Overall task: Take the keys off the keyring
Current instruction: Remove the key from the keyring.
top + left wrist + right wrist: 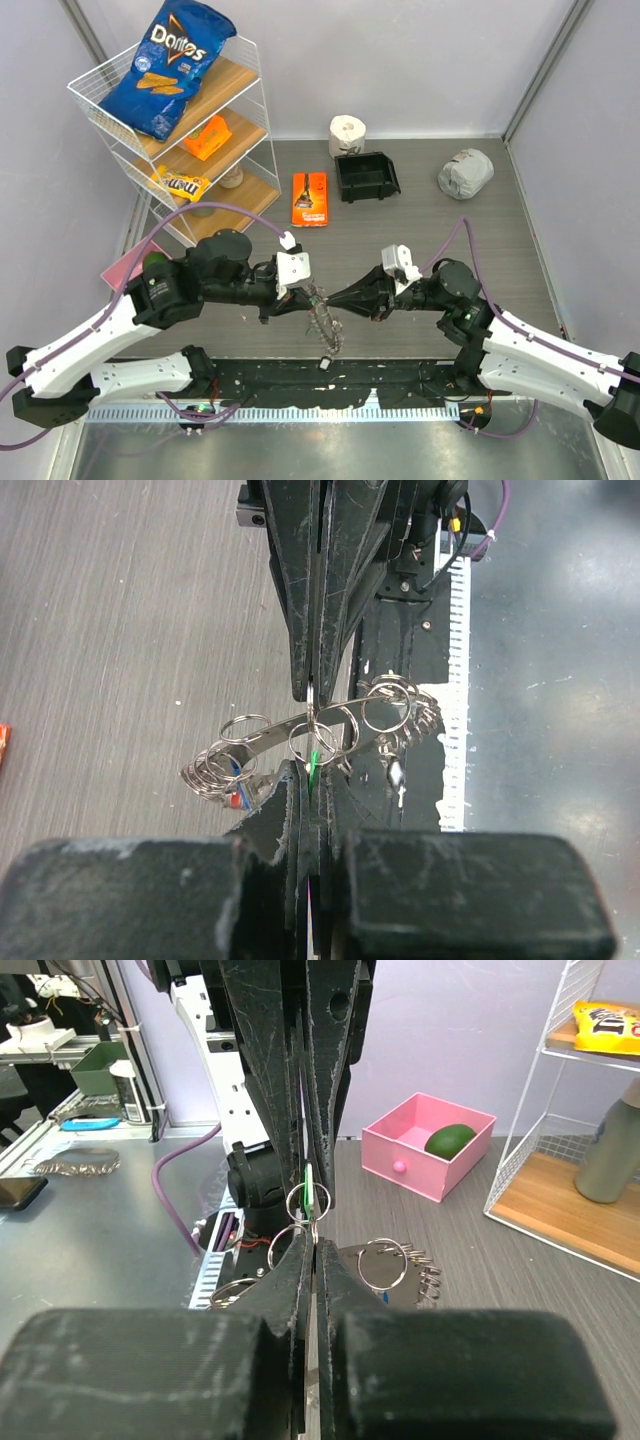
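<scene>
Keyring (275, 732) slung in mid-air above the desk (450, 230) near its front edge, pinched between two pincers meeting tip to tip. Long axis crosswise to the line of the arms, both ends sagging free, keys (233, 785) with blue and red heads bunched at one end. Left pincer (308, 785) closed tight, apparently on a green key (313, 760) showing in the slit between its fingers. Right pincer (308, 1250) equally closed, clamped on the keyring's thin wire just opposite, almost touching its partner. Neither arm nearer: grips face to face at the middle of the keyring. Judged crux of the coming move: drawing the green key away along that shared line, clear of the right-hand grip, without dragging the whole keyring along.
</scene>
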`<state>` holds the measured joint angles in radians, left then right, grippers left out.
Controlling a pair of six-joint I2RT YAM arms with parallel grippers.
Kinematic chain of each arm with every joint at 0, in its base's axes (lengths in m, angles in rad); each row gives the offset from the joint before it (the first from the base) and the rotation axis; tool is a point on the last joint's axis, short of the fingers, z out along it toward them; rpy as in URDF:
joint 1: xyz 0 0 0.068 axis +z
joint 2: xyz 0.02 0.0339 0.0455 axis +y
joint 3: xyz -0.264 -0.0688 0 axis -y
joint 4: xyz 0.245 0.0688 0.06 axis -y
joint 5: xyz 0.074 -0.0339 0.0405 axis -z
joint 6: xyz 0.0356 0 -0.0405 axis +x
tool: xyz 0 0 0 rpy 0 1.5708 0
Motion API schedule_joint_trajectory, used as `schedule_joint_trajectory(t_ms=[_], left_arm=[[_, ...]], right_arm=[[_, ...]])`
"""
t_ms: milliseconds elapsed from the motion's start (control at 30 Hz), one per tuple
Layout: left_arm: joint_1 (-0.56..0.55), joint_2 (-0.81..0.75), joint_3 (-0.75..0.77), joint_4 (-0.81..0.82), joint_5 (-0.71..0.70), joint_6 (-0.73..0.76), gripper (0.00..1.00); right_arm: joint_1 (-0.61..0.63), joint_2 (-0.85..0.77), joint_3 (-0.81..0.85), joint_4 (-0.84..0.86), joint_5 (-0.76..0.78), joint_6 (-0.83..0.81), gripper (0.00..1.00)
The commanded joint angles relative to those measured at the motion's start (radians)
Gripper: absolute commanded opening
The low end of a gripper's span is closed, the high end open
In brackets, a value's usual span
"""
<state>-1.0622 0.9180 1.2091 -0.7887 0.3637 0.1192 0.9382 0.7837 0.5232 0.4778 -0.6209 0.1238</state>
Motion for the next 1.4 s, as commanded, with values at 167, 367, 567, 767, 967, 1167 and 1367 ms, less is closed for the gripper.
schedule_joint_trajectory(t_ms=[167, 367, 567, 767, 967, 1167, 1367], left_arm=[[-0.004, -0.015, -0.008, 0.063, 0.064, -0.03, 0.0], [-0.004, 0.002, -0.026, 0.089, 0.081, -0.049, 0.0], [-0.004, 0.012, -0.046, 0.118, 0.086, -0.052, 0.0], [-0.004, 0.013, -0.063, 0.131, 0.083, -0.053, 0.0], [-0.004, -0.022, -0.103, 0.181, 0.09, -0.053, 0.0], [-0.004, -0.036, -0.138, 0.213, 0.106, -0.059, 0.0], [-0.004, -0.068, -0.201, 0.316, 0.104, -0.085, 0.0]], right_arm=[[-0.038, -0.066, -0.066, 0.142, 0.145, 0.063, 0.05], [-0.041, -0.046, -0.098, 0.226, 0.193, 0.126, 0.05], [-0.042, 0.0, -0.089, 0.269, 0.204, 0.192, 0.05], [-0.042, 0.009, -0.109, 0.344, 0.227, 0.247, 0.05], [-0.044, -0.029, -0.17, 0.442, 0.315, 0.307, 0.05], [-0.05, -0.038, -0.23, 0.559, 0.382, 0.373, 0.05], [-0.052, -0.005, -0.275, 0.696, 0.437, 0.46, 0.05]])
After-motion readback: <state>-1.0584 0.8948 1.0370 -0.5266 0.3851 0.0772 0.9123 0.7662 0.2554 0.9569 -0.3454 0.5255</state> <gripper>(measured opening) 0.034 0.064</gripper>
